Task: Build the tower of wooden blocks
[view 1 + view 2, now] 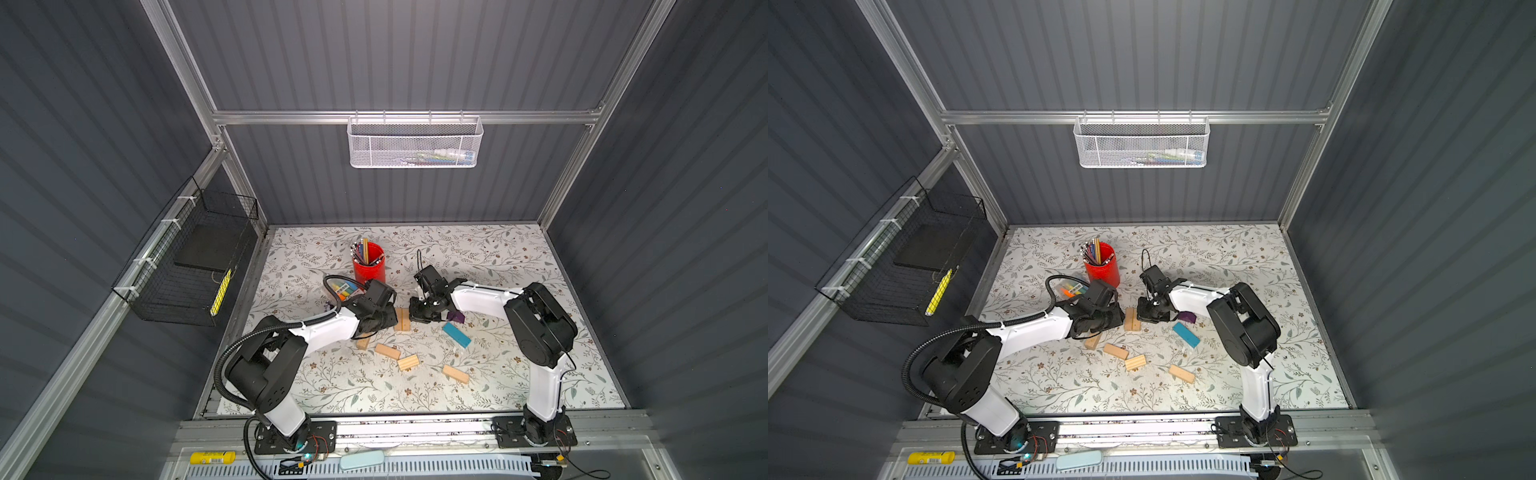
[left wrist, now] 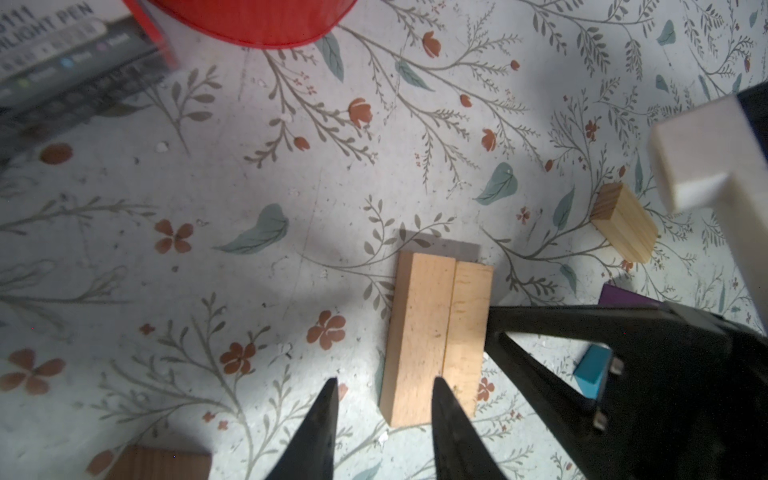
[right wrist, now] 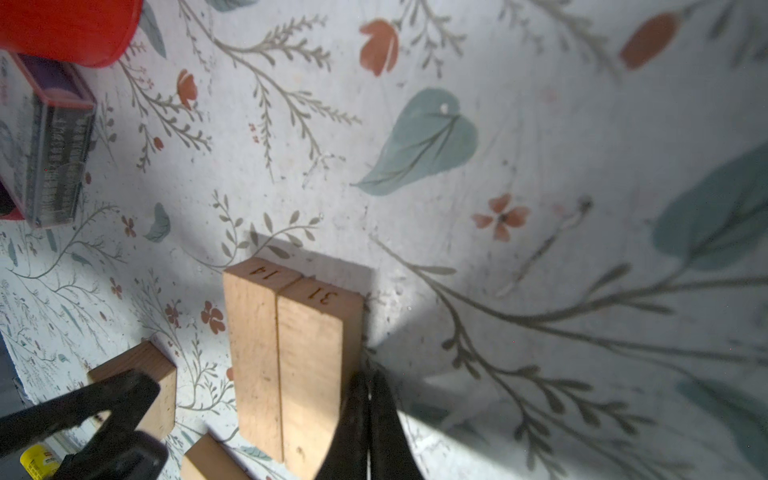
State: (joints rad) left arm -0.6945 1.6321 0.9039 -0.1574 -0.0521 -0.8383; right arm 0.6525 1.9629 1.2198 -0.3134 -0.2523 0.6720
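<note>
The right gripper (image 3: pixel 368 386) has its jaws pressed together on nothing. Its closed tip rests against the long side of the pair of tan bricks (image 1: pixel 402 319), at the pair's 3 o'clock in both top views. The left gripper (image 2: pixel 385 386) stands slightly parted and empty at the pair's 9 o'clock. In its wrist view one fingertip overlaps the nearer brick's end, but I cannot tell whether it touches.

The likely trouble is the sideways push. Pressure away from the pair's middle would swing it round. Pressure on one brick alone could slide it along the seam or open a gap. If the left gripper's fingertip came down, it could knock that end askew. A crooked base would make every later layer lean.

The pair lies flat near the mat's middle, with its long axis and seam running 12 to 6 o'clock. The ends stamped 14 and 31 face 12.

Loose tan bricks (image 1: pixel 387 351) lie from 5 to 8 o'clock and the teal block (image 1: pixel 456 335) lies at 4. The purple piece (image 1: pixel 457 318) is at 3, half hidden under the right arm. The red pencil cup (image 1: pixel 368 262) stands at 11.
</note>
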